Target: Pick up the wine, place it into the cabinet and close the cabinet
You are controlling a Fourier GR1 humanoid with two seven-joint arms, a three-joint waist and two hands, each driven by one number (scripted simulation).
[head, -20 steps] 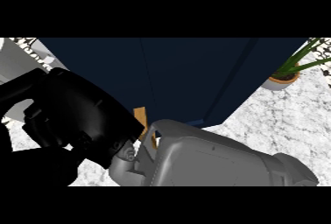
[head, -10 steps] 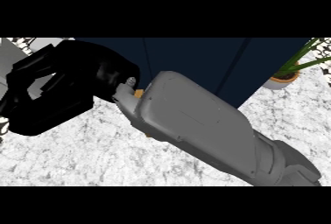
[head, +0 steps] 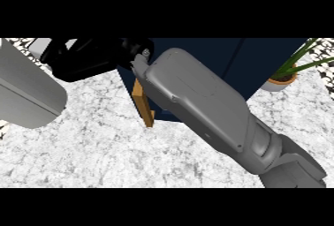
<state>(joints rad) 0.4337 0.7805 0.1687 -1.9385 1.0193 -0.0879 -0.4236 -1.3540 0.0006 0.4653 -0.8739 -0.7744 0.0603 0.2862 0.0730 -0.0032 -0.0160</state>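
Note:
The dark blue cabinet [head: 215, 66] stands at the back of the counter. The wooden handle of its door [head: 143, 105] shows at its left side, and the door looks shut, or nearly so. My right forearm [head: 202, 110] crosses the view from the lower right to the upper left. It ends in the black right hand [head: 88, 59], which is up at the top left, just left of the door handle. No wine bottle shows anywhere; the arm and hand hide much of the cabinet's left front. A grey, rounded object like a bin fills the left edge, and my left hand is out of view.
A potted plant [head: 287, 75] in a pale pot stands at the right, beside the cabinet. The white marble counter [head: 111, 154] spreads across the lower part of the view.
My right arm has swung up and to the right, carrying the black hand from the left middle to the top. The grey object at the left edge is now uncovered by the hand. More counter shows.

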